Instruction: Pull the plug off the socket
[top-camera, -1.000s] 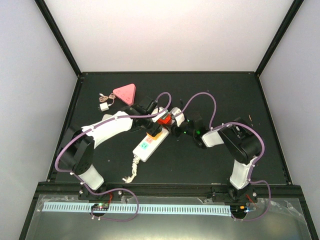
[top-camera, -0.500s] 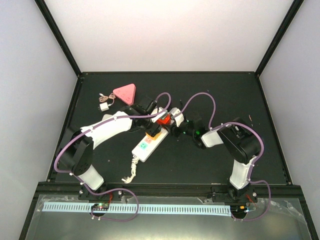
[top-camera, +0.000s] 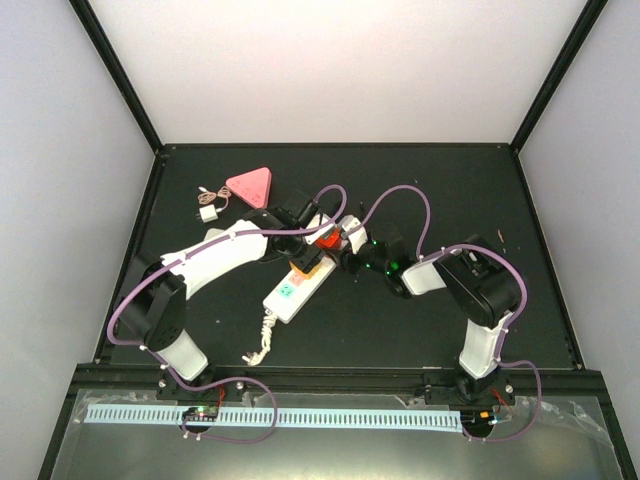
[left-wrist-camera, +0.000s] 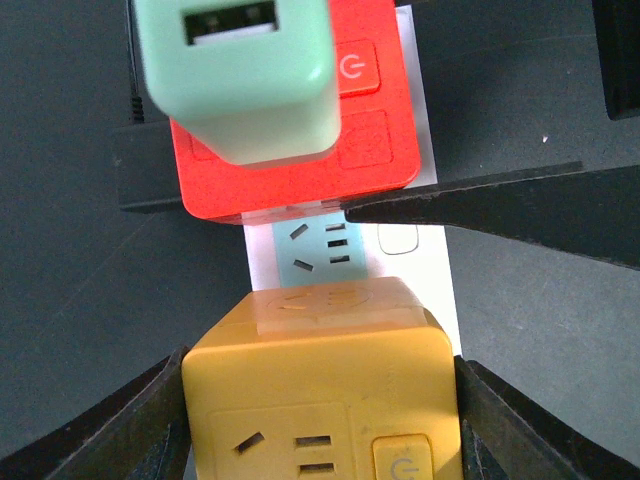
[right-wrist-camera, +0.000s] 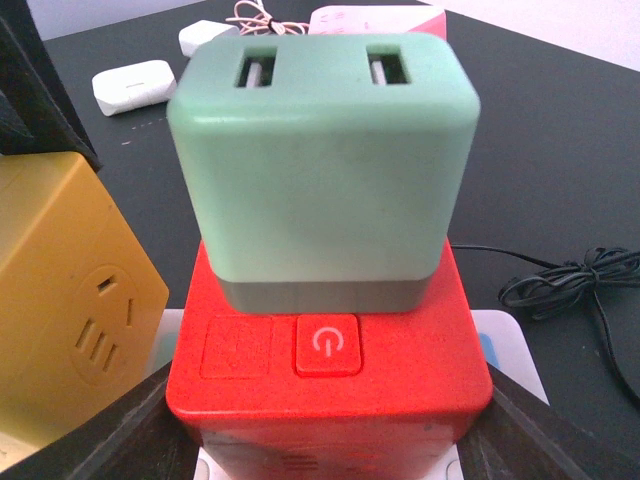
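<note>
Both grip plug cubes, left claw (left-wrist-camera: 322, 370) clamped on the yellow cube (left-wrist-camera: 320, 420), right claw (right-wrist-camera: 325, 430) on the red cube (right-wrist-camera: 330, 385), likely so one pins the socket (left-wrist-camera: 430, 275) beneath them while the other pulls.

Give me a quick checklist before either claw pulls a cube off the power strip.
1. Left claw clamps yellow cube by its sides: ok.
2. Right claw clamps red cube by its sides: ok.
3. Green charger sits on top of red cube: ok.
4. Black cable lies apart from red cube: no, plugged into it.
5. Prongs of red cube seated in power strip: cannot tell, hidden.
</note>
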